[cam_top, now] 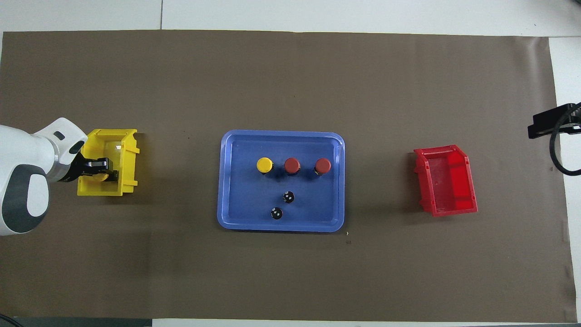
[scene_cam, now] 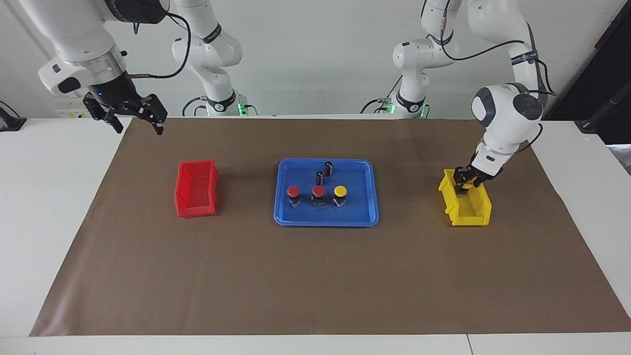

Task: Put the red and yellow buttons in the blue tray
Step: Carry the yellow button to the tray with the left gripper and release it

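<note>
The blue tray (scene_cam: 283, 197) lay at the middle of the brown mat (scene_cam: 315, 276). In it stood 3 capped buttons in 1 row: a yellow button (scene_cam: 340, 192) toward the left arm's end, a red button (scene_cam: 318, 192) in the middle and a second red button (scene_cam: 294, 192) toward the right arm's end. 2 dark cylinders (scene_cam: 324, 173) stood in the tray nearer the robots than that row.

The left gripper (scene_cam: 462, 190) was down inside the yellow bin (scene_cam: 473, 214), at the left arm's end of the mat. In the overhead view a yellow cap (cam_top: 105, 176) showed at its fingers; whether they were closed on it could not be told.

The right gripper (scene_cam: 133, 118) was moving, raised over the mat's edge at the right arm's end, its fingers spread apart and holding nothing. The red bin (scene_cam: 196, 190) sat on the mat between that end and the tray.
</note>
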`<move>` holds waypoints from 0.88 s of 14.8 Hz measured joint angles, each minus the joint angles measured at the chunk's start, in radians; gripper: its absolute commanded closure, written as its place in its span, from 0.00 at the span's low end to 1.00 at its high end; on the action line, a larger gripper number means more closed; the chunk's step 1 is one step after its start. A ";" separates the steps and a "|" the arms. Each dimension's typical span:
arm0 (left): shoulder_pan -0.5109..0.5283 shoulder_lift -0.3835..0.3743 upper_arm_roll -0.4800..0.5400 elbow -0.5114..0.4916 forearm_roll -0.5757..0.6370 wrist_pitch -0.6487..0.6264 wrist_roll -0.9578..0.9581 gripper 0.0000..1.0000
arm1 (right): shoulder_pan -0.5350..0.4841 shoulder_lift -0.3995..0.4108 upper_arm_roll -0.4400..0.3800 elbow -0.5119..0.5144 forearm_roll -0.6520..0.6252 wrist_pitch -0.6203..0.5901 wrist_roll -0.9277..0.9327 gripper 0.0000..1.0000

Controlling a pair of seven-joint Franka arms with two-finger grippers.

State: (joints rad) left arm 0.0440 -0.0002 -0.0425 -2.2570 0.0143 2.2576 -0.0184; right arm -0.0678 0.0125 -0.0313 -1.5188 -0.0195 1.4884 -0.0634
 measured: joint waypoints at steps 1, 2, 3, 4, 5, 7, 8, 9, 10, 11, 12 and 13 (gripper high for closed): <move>0.000 0.000 0.000 0.000 0.000 0.000 -0.002 0.97 | -0.022 -0.004 -0.003 -0.020 0.000 0.000 -0.032 0.00; 0.000 0.000 0.000 0.000 0.000 0.000 -0.005 0.97 | -0.032 -0.009 -0.010 -0.039 0.000 0.000 -0.048 0.00; 0.000 0.000 0.000 0.000 0.000 0.000 -0.011 0.98 | -0.034 -0.017 -0.018 -0.054 0.000 0.001 -0.056 0.00; 0.000 0.000 0.000 0.001 0.000 0.000 -0.023 0.98 | -0.034 -0.026 -0.022 -0.065 0.000 0.001 -0.058 0.00; 0.000 0.000 -0.001 0.006 0.000 -0.004 -0.036 0.98 | -0.034 -0.035 -0.023 -0.072 0.000 0.002 -0.058 0.00; -0.001 0.000 -0.002 0.059 0.001 -0.088 -0.047 0.98 | -0.032 -0.051 -0.023 -0.082 0.000 0.002 -0.058 0.00; -0.001 0.000 -0.004 0.117 0.006 -0.170 -0.047 0.98 | -0.032 -0.055 -0.022 -0.087 0.000 0.002 -0.058 0.00; -0.003 0.000 -0.006 0.186 0.013 -0.253 -0.047 0.98 | -0.032 -0.055 -0.022 -0.092 0.000 0.002 -0.058 0.00; -0.007 0.000 -0.008 0.253 0.015 -0.321 -0.048 0.98 | -0.032 -0.055 -0.022 -0.097 0.000 0.002 -0.058 0.00; -0.017 0.000 -0.010 0.317 0.016 -0.378 -0.063 0.98 | -0.032 -0.055 -0.022 -0.100 0.000 0.003 -0.058 0.00; -0.038 0.001 -0.012 0.366 0.016 -0.412 -0.109 0.98 | -0.032 -0.055 -0.022 -0.103 0.000 0.005 -0.058 0.00; -0.076 0.006 -0.014 0.396 0.016 -0.419 -0.199 0.98 | -0.032 -0.055 -0.022 -0.104 0.000 0.007 -0.058 0.00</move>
State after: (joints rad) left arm -0.0323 0.0053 -0.0569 -1.8611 0.0300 1.8389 -0.2174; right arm -0.0995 -0.0428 -0.0536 -1.6229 -0.0195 1.4953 -0.1210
